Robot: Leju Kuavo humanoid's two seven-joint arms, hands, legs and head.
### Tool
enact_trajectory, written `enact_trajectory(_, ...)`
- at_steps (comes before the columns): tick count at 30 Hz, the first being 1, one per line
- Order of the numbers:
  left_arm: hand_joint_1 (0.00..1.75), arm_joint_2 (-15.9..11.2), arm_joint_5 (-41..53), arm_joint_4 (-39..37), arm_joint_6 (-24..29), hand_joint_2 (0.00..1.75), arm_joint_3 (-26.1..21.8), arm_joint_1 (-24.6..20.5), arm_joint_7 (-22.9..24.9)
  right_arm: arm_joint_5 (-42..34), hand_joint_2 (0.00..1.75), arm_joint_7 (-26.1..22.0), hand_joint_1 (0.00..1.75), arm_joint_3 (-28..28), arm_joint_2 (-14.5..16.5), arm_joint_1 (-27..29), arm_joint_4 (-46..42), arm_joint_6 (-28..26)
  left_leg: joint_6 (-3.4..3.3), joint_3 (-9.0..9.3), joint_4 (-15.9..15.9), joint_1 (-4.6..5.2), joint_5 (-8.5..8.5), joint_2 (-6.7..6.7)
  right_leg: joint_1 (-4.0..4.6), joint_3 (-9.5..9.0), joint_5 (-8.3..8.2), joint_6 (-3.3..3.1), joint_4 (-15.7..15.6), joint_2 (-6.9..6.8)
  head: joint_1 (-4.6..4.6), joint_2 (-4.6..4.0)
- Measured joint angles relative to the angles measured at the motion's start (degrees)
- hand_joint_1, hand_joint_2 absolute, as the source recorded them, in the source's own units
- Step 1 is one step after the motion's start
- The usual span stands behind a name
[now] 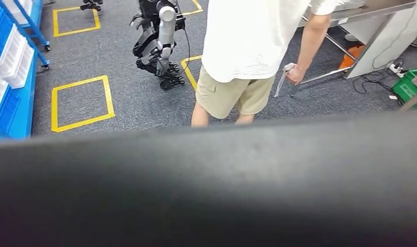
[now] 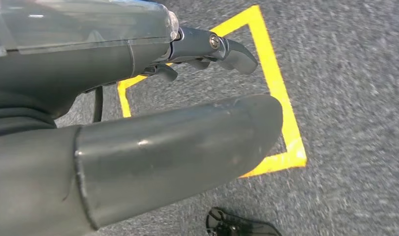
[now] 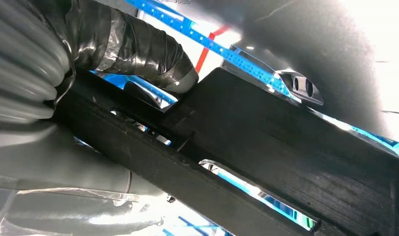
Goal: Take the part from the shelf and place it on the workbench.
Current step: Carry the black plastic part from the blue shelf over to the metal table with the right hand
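The black part (image 3: 286, 147) is a long flat piece with ribbed faces and slots. My right hand (image 3: 89, 44) grips it, the taped thumb pressed on its upper face. In the head view the part (image 1: 208, 180) is a dark blurred band across the whole lower half, very close to the camera. My left hand (image 2: 163, 123) hangs over the grey carpet with thumb and fingers apart and nothing in it. The blue shelf (image 1: 11, 62) with white and blue bins stands at the far left; its blue rails (image 3: 246, 59) show behind the part.
A person (image 1: 247, 46) in a white shirt and beige shorts stands just ahead, holding a grey cloth. Another robot (image 1: 157, 38) crouches behind. A metal table (image 1: 370, 10) is at the back right, a green crate (image 1: 409, 87) near it. Yellow floor squares (image 1: 83, 103) mark the carpet.
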State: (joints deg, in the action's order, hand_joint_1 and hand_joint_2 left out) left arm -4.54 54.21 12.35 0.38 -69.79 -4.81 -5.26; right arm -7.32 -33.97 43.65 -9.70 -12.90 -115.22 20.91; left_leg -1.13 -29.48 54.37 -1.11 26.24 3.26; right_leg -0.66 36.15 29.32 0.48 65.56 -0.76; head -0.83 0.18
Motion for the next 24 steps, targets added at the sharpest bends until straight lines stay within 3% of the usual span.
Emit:
enact_trajectory(2,0.0,0.16,-0.01,0.0,-0.01,0.0,0.0,-0.07,-0.13,0.01,1.75,-0.01,1.71,-0.04,0.0,-0.01,0.01,-0.02,0.56,0.53,0.02,0.11,0.4,0.83,0.31,-3.9,-2.66,-0.38,-7.52,-2.15,0.0,0.0)
enact_trajectory(3,0.0,0.22,-0.01,0.0,-0.01,0.0,0.0,-0.11,-0.19,0.02,1.75,-0.02,1.71,-0.05,-0.01,0.01,0.01,-0.02,0.93,0.76,0.03,0.17,0.61,1.23,0.54,-4.79,-3.0,-0.62,-9.31,-2.76,0.01,-0.01)
enact_trajectory(5,0.0,0.34,-0.01,0.0,-0.01,0.0,0.0,-0.22,-0.27,0.02,1.75,-0.02,1.71,-0.08,-0.03,0.06,0.01,-0.03,1.72,1.19,-0.1,0.16,0.92,2.16,0.85,-4.83,-2.92,-1.1,-9.78,-2.03,0.02,-0.01)
enact_trajectory(7,0.0,0.45,-0.01,0.0,-0.03,0.0,0.01,-0.38,-0.28,0.02,1.75,-0.02,1.71,-0.09,-0.04,0.08,-0.01,-0.03,2.36,1.11,0.84,-0.1,1.84,1.47,0.68,-5.04,-3.24,-1.76,-10.18,-0.9,0.02,-0.01)
enact_trajectory(9,0.0,0.52,-0.02,0.0,-0.07,0.0,0.01,-0.37,-0.3,0.03,1.75,-0.02,1.71,-0.12,-0.04,0.08,-0.01,-0.03,2.65,-1.24,6.17,-0.28,5.09,-1.02,0.46,-5.17,-3.55,-2.43,-10.42,0.14,0.03,-0.01)
enact_trajectory(11,0.0,0.55,-0.02,0.0,-0.08,0.0,0.0,-0.12,-0.3,0.04,1.75,-0.02,1.71,-0.14,-0.05,0.12,0.02,-0.01,2.73,-5.41,14.65,-0.24,8.86,-2.59,0.6,-5.06,-3.53,-2.77,-10.29,1.33,0.04,-0.01)
enact_trajectory(12,0.0,0.57,-0.02,0.0,-0.08,0.0,0.0,-0.01,-0.3,0.04,1.75,-0.02,1.71,-0.14,-0.06,0.18,0.03,0.0,2.75,-6.94,17.43,-0.2,9.48,-2.82,0.68,-5.07,-3.48,-2.83,-10.22,2.01,0.04,-0.01)
enact_trajectory(13,0.0,0.6,-0.02,0.0,-0.09,0.0,0.0,0.06,-0.3,0.04,1.75,-0.03,1.71,-0.17,-0.08,0.24,0.04,0.01,2.71,-7.54,18.09,-0.19,8.92,-2.93,0.75,-5.12,-3.44,-2.85,-10.15,2.7,0.04,-0.01)
enact_trajectory(15,0.0,0.66,-0.02,0.0,-0.09,0.0,0.0,0.06,-0.31,0.04,1.75,-0.06,1.71,-0.33,-0.15,0.39,0.05,0.03,2.36,-5.33,12.22,-0.19,4.69,-3.52,0.81,-5.42,-3.31,-2.76,-10.06,4.04,0.05,-0.01)
enact_trajectory(17,0.0,0.63,-0.02,0.0,-0.04,0.0,0.0,0.05,-0.29,0.04,1.75,-0.11,1.71,-0.57,-0.24,0.6,0.09,0.11,1.8,-1.83,3.96,-0.14,1.04,-5.55,0.82,-5.59,-3.14,-2.44,-9.97,5.28,0.05,-0.01)
enact_trajectory(19,0.0,0.59,-0.02,0.0,0.04,0.0,0.0,0.02,-0.25,0.03,1.75,-0.16,1.71,-0.85,-0.28,0.93,0.15,0.22,1.35,-0.37,0.6,0.08,0.35,-6.62,0.71,-5.41,-3.09,-1.83,-9.96,6.36,0.05,-0.01)
enact_trajectory(20,0.0,0.6,-0.01,0.0,0.06,0.0,0.0,-0.04,-0.23,0.02,1.75,-0.18,1.71,-0.99,-0.3,1.14,0.18,0.27,1.15,-0.2,0.34,0.19,0.33,-6.2,0.67,-5.27,-3.14,-1.45,-10.02,6.91,0.05,-0.01)
enact_trajectory(22,0.0,0.65,0.0,0.0,0.08,0.0,0.0,-0.24,-0.19,0.02,1.75,-0.24,1.71,-1.27,-0.35,1.5,0.18,0.35,0.47,0.03,-0.09,0.03,-0.02,-5.1,0.62,-4.91,-2.69,-0.83,-9.37,6.12,0.04,-0.01)
enact_trajectory(24,0.0,0.72,0.01,0.0,0.06,0.0,0.0,-0.26,-0.14,0.03,1.75,-0.28,1.71,-1.53,-0.39,1.79,0.17,0.38,-0.13,0.12,-0.45,-0.21,-0.28,-3.87,0.64,-2.83,0.09,-0.28,-4.95,3.33,0.02,-0.01)
